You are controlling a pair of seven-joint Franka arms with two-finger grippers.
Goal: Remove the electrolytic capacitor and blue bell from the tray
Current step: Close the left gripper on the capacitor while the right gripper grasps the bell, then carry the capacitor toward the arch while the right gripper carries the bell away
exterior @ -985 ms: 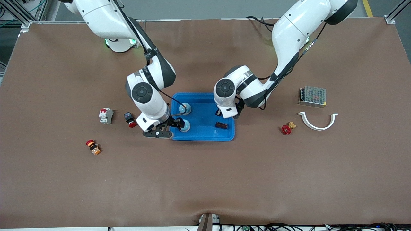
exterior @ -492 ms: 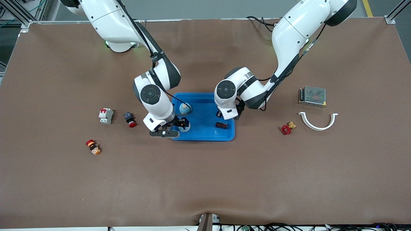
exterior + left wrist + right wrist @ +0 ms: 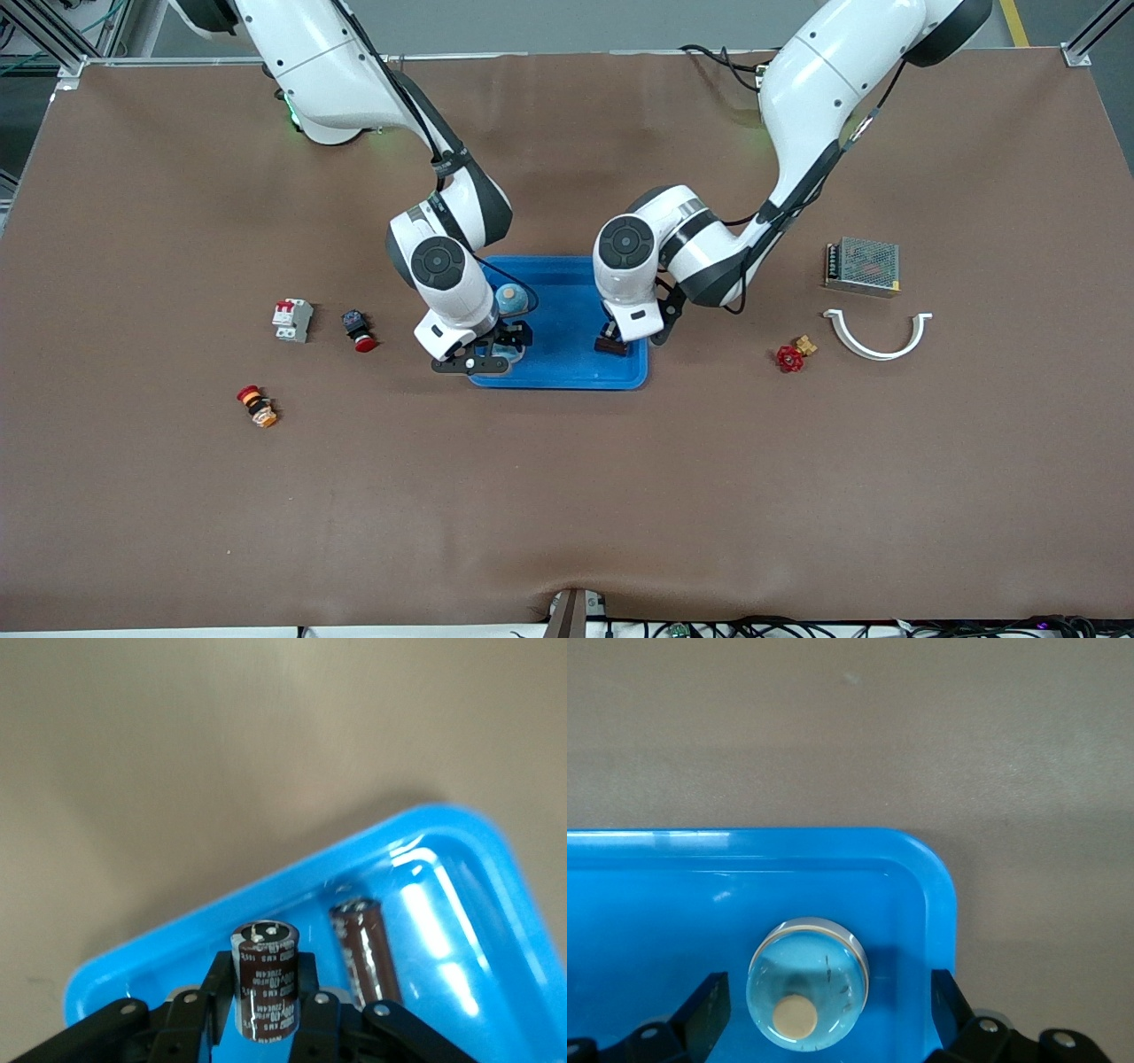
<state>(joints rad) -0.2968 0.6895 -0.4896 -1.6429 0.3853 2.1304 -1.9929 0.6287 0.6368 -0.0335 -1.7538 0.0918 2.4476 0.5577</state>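
A brown table fills the frame, a grey floor strip along the top; at mid-left sit a white breaker, a red-capped switch and, lower, a red-orange button; at centre the blue tray holds two bells; the right gripper straddles one bell, fingers spread wide, not touching; the left gripper pinches a capacitor upright above a second capacitor lying in the tray; at mid-right lie a red valve, white bracket and power supply.
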